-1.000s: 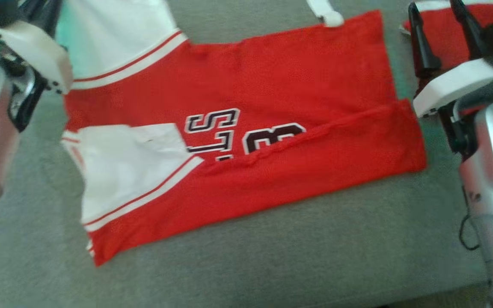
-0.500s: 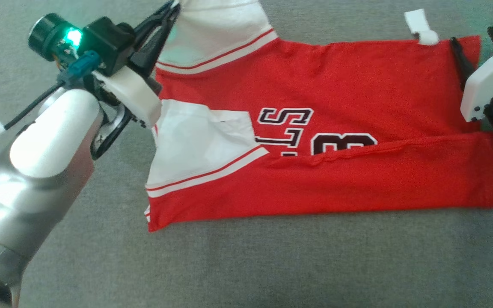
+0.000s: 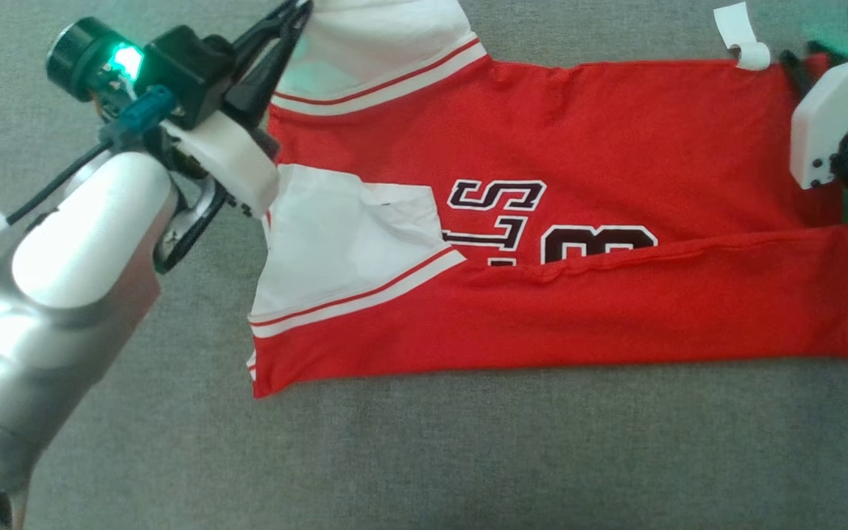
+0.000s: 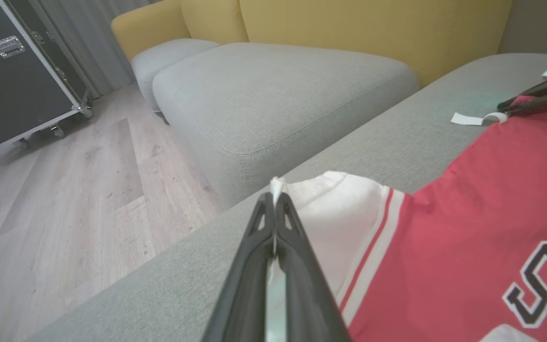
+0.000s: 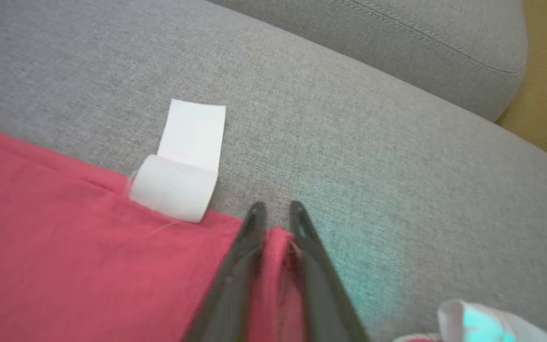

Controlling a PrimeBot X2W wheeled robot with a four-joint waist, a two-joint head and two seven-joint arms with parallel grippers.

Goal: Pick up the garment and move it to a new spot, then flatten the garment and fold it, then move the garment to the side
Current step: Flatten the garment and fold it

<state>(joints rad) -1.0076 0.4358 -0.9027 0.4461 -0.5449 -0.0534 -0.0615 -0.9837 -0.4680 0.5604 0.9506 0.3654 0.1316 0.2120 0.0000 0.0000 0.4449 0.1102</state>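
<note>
The garment (image 3: 578,147) is a red jersey with white sleeves and dark lettering, lying spread on a grey sofa cushion (image 3: 424,456), its near long edge folded over. My left gripper (image 3: 297,9) is shut on the far white sleeve's edge; in the left wrist view its fingertips (image 4: 275,202) pinch the white cloth (image 4: 330,199). My right gripper (image 5: 277,211) has its fingers drawn in on the far right corner of the red hem (image 5: 64,237), with cloth bunched between them, beside a white tag (image 5: 183,166). In the head view the right gripper (image 3: 792,62) sits at that corner.
Beyond the cushion edge a second grey cushion (image 4: 278,85) stands against a yellow sofa back (image 4: 373,23). A black flight case (image 4: 12,71) on wheels stands on the wood floor (image 4: 64,190). Bare grey cushion lies in front of the jersey.
The head camera has shifted. My right gripper's fingers, wide apart a second ago, have come down and are closing on the red hem corner. The left gripper has kept its hold on the sleeve.
</note>
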